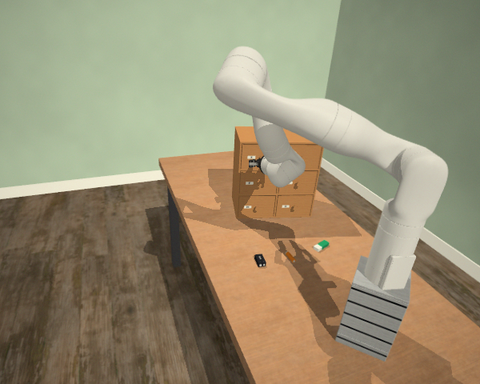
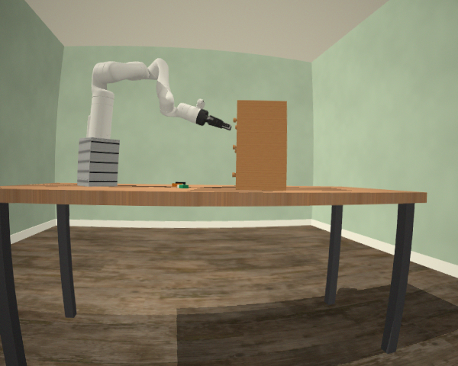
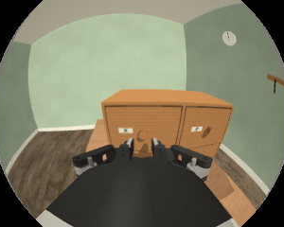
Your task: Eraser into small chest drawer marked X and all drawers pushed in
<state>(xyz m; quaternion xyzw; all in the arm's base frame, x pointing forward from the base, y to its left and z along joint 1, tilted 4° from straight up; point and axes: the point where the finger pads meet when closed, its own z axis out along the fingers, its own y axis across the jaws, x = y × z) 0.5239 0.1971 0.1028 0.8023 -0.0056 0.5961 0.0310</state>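
The small wooden chest stands at the far end of the table, with all its drawers pushed in. Its drawer labels are too small to read. My gripper (image 1: 254, 164) is partly open and empty, right in front of the top left drawer. In the side view the fingertips (image 2: 227, 126) stop just short of the knobs, a little below the top one (image 2: 234, 119). In the wrist view the fingertips frame the top left drawer's knob (image 3: 141, 135). The green and white eraser (image 1: 321, 245) lies on the table between the chest and my base.
A small black object (image 1: 260, 260) and a small orange object (image 1: 290, 256) lie on the table left of the eraser. My grey base block (image 1: 372, 318) stands at the near right. The table's right edge is close to the chest.
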